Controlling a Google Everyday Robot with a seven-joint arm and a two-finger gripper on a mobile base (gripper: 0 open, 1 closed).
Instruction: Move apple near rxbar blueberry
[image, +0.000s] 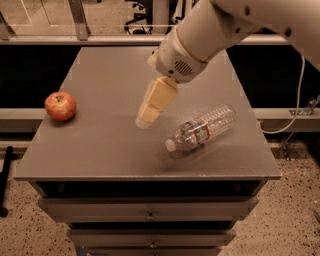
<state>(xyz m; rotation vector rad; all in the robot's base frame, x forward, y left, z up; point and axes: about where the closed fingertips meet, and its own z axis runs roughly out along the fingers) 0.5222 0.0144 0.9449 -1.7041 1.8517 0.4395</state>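
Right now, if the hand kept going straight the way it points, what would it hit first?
Probably the bare tabletop. In the picture the hand hangs mid-table, pointing down and slightly left; the bottle lies right of it, the apple far left. Depth is uncertain.
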